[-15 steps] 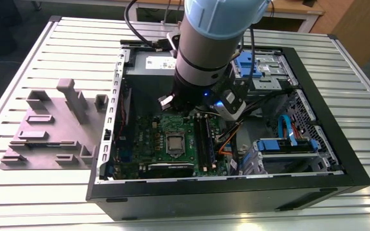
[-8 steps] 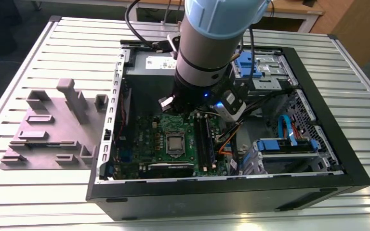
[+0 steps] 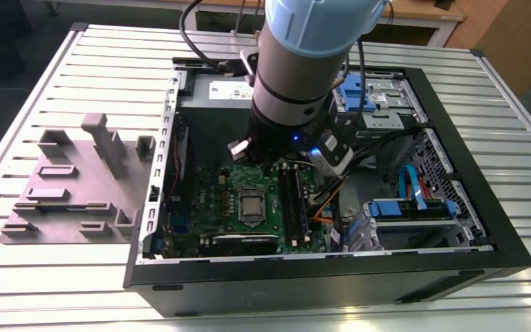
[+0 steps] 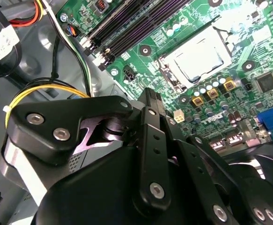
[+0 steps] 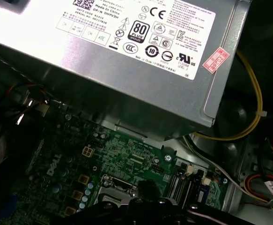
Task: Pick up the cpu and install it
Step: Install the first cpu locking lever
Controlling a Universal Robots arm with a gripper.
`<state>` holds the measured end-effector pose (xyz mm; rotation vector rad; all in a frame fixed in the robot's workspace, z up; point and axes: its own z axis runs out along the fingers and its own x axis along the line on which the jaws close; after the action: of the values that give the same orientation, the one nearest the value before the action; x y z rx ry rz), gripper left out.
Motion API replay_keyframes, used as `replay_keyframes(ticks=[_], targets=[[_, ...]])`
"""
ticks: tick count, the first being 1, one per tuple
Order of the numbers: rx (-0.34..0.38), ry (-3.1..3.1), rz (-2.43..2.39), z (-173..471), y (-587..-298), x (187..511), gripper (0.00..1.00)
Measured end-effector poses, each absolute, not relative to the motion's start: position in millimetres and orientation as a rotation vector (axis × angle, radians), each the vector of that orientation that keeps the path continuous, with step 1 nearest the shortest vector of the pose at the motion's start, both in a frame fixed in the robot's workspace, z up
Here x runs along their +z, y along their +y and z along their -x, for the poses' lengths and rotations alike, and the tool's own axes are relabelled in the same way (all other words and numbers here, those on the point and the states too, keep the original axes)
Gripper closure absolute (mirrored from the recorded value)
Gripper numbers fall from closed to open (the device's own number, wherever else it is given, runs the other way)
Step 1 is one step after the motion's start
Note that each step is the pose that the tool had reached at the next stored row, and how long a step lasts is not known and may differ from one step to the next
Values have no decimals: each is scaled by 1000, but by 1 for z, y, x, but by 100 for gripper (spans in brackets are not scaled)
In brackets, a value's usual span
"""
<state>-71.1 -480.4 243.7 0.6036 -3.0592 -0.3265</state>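
Note:
The cpu [image 3: 249, 203] is a small silver-grey square lying flat in the socket on the green motherboard [image 3: 212, 207], inside the open computer case [image 3: 339, 266]. In the second wrist view the cpu [image 4: 199, 58] lies in its metal frame, beyond my gripper [image 4: 151, 97]. The gripper's black linkage fills the near part of that picture and hangs above the board, apart from the cpu, with nothing seen in it. In the exterior view the arm [image 3: 293, 76] stands over the back half of the case and the gripper shows below it.
The silver power supply [image 5: 127, 47] sits close behind the gripper. Long black memory slots [image 4: 127, 23] run beside the socket. Yellow and white cables [image 4: 47, 91] loop near the case wall. Blue drive bays [image 3: 413, 207] take the exterior view's right. A grey fixture block [image 3: 72, 180] stands outside the case.

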Motion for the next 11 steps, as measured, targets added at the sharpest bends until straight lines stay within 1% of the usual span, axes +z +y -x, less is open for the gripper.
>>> replay_keyframes(ticks=[11], targets=[[-306,-3059,-602,67,-485,242,90]])
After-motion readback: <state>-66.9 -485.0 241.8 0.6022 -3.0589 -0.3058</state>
